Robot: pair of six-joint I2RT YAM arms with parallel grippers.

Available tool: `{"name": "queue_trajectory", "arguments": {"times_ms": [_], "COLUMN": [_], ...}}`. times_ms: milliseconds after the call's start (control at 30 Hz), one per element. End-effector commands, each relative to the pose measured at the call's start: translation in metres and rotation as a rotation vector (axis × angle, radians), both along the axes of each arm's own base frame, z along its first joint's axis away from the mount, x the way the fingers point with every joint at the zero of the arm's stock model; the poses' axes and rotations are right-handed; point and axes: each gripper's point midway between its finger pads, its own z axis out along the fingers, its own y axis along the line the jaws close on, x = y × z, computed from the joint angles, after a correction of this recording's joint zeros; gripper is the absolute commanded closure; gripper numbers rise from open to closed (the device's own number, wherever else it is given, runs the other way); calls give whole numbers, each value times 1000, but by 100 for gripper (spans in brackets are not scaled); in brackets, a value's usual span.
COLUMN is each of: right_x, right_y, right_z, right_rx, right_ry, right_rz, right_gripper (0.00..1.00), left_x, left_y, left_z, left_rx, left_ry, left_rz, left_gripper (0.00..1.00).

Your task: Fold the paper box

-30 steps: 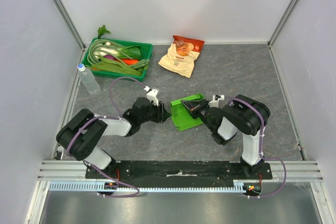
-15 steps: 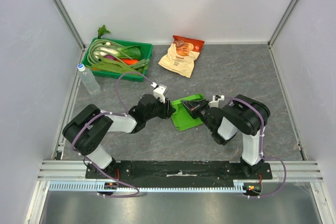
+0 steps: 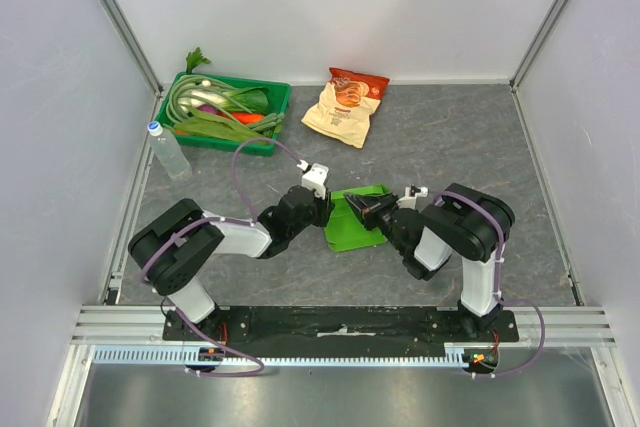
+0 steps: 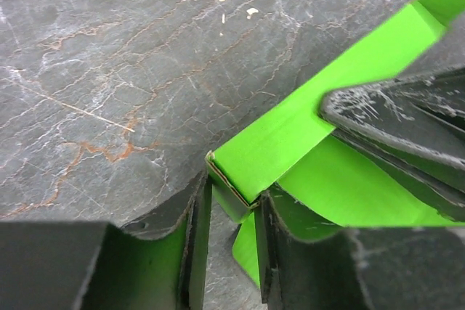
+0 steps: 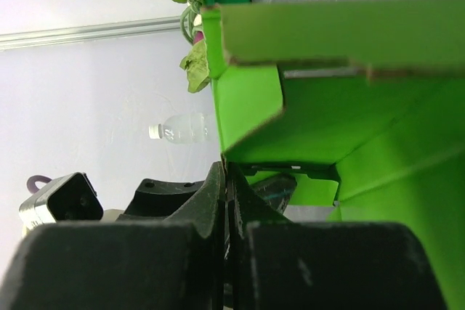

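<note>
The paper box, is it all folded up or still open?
Still open, only partly folded: the paper box has one wall creased upward, but its inside shows, uncovered.

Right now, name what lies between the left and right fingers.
The paper box, in the top view: right fingers pinch one flap, left fingers straddle its corner.

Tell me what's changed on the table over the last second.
The left arm slid right to the lime-green thin cardboard box; its jaws narrowed and now straddle a corner on the box's left side. The right arm stayed put, jaws pinched shut on a flap. The dark green plastic vegetable tray, beige-and-red snack bag and clear plastic bottle did not move.
</note>
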Motion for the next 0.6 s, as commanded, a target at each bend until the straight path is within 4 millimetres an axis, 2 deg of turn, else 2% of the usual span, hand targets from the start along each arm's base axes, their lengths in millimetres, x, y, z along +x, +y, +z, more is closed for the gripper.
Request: {"name": "queue_trajectory", "arguments": {"times_ms": [0,133,233,367,500,567], "right_x": [-19,-26,-33,-37,-41,-43], "right_y": [-1,2,3,6,10,12], "right_z": [-2,-5,-10,-7,-3,-5], "right_rx": [-9,9,40,46,41,34], "right_ry": [-15,20,69,61,45,48], "right_rz": [31,21,-6,-13,-17,-16], "right_gripper": [100,100,100,100,100,100], "left_x": [27,31,35,35,34,33], "left_y": [13,22,28,34,50,48], "left_z": [13,13,12,11,2,-2], "left_rx": [54,82,122,176,272,272], "left_ry": [-107,-130,-165,-221,-277,-271], "left_rz": [144,231,321,426,591,584], "left_gripper": [70,83,98,98,98,98]}}
